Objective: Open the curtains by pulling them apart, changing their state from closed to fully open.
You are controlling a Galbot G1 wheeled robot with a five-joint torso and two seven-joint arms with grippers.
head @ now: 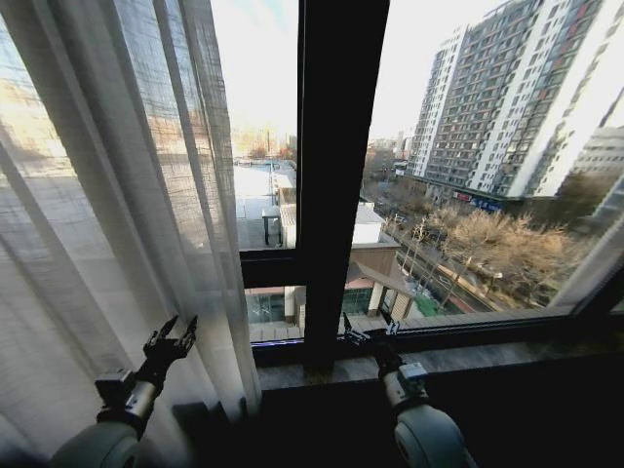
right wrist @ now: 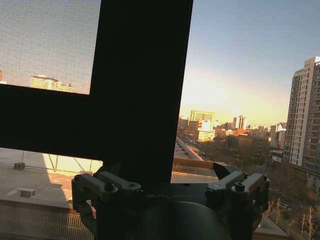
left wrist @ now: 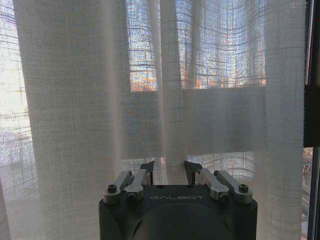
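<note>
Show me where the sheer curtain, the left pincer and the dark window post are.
sheer curtain (head: 107, 195), head view, on its long folds.
left pincer (head: 172, 341), head view, between its open fingertips.
dark window post (head: 336, 146), head view, mid upright bar.

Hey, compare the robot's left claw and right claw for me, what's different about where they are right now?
The left claw is raised in front of the sheer white curtain, while the right claw faces bare glass beside the dark window frame. The left wrist view looks into curtain folds; the right wrist view looks out at the city. Both claws are open, holding nothing, at about the same height.
</note>
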